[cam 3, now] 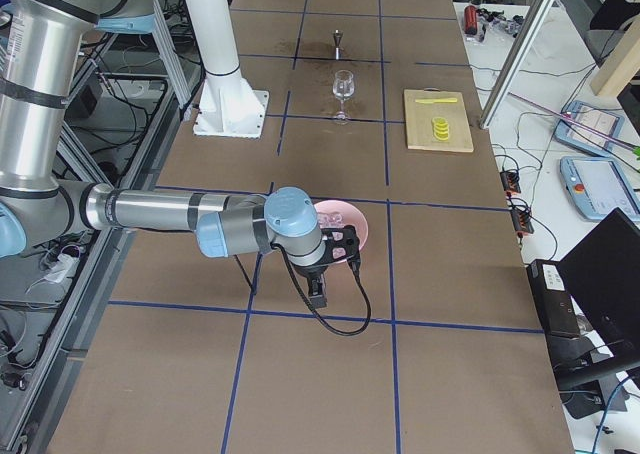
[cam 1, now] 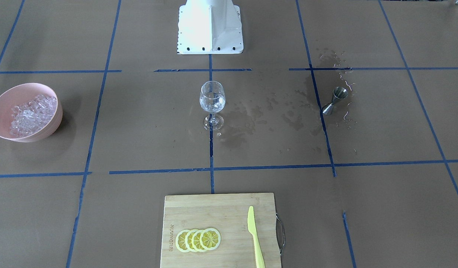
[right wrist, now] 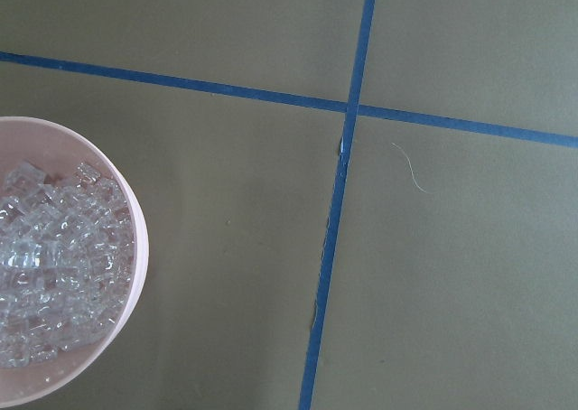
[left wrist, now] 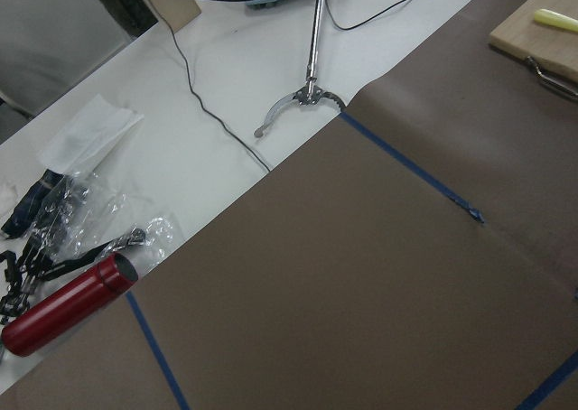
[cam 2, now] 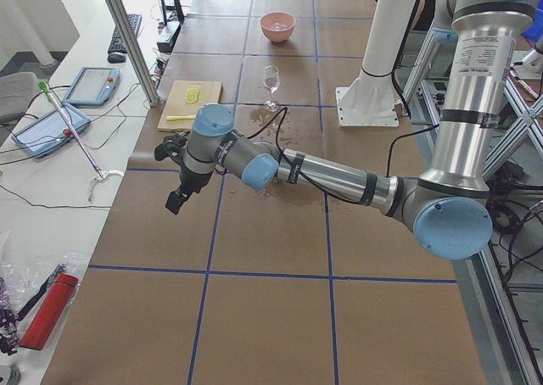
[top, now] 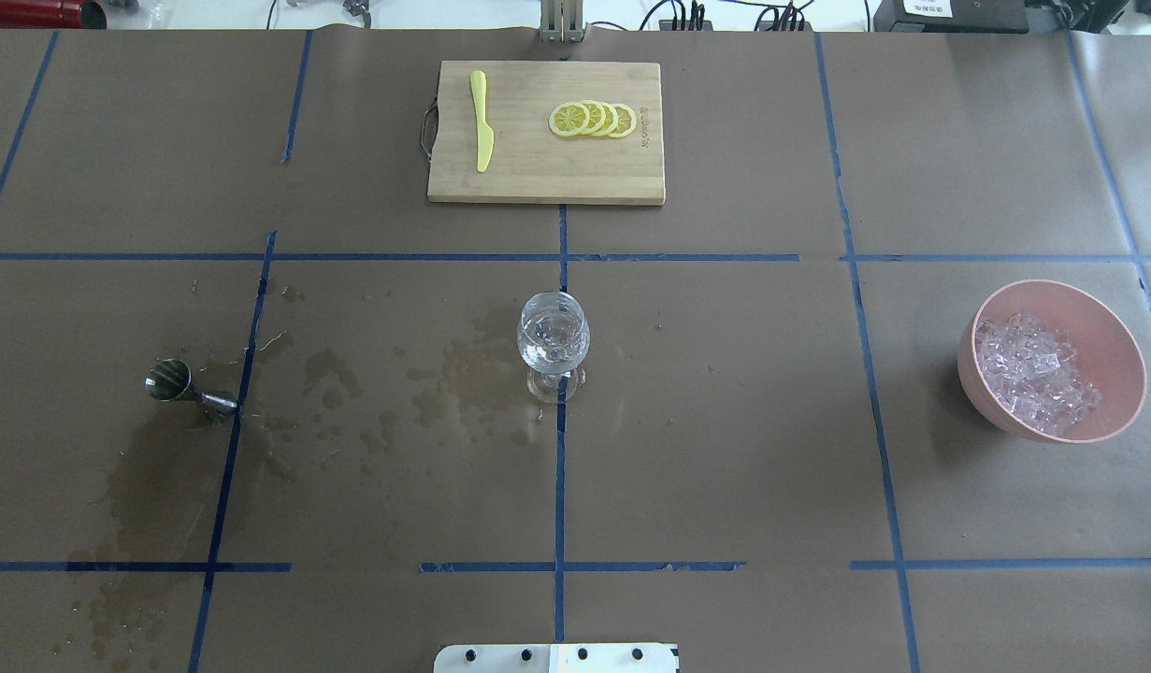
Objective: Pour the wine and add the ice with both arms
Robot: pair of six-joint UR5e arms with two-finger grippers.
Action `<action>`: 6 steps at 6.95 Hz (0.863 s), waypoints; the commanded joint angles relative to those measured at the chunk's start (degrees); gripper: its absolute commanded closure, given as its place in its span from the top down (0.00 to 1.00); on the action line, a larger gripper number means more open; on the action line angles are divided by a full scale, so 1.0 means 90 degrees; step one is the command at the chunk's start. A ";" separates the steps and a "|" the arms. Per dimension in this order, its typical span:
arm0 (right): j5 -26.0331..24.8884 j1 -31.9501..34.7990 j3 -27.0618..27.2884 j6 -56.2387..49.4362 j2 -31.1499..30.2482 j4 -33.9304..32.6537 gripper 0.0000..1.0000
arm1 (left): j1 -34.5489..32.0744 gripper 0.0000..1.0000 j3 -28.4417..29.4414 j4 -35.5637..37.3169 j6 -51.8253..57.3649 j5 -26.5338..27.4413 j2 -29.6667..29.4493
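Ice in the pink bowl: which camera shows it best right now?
Right wrist-mounted: the ice is closest, single cubes distinct, though the pink bowl is cropped. Overhead and front-facing show the whole heap, smaller. Exterior left: tiny. Exterior right: mostly hidden behind the right arm. Left wrist: none.

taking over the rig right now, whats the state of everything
Left gripper: hangs over the table's left end, nothing seen in it; open or shut cannot be told.
Right gripper: hangs beside the pink bowl; likewise cannot be told.
Ice is heaped in the bowl. Jigger stands on the robot's left side, with wet patches between it and the wine glass at centre.
Done: wine seems to be in the glass.
Left: no cubes clearly visible in the glass, so ice is probably yet to be added.
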 commanded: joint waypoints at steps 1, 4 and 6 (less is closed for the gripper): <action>0.0000 0.0000 0.0010 0.0006 0.0006 0.0000 1.00 | -0.0324 1.00 0.0166 0.1392 0.0347 -0.0058 0.0204; 0.0000 0.0000 0.0117 0.0065 0.0016 0.0000 1.00 | -0.0852 1.00 -0.0260 0.1683 0.0476 -0.1249 0.1276; 0.0010 0.0000 0.0282 0.0520 0.0084 0.0010 1.00 | -0.0882 1.00 -0.0341 0.1026 0.0457 -0.1367 0.1545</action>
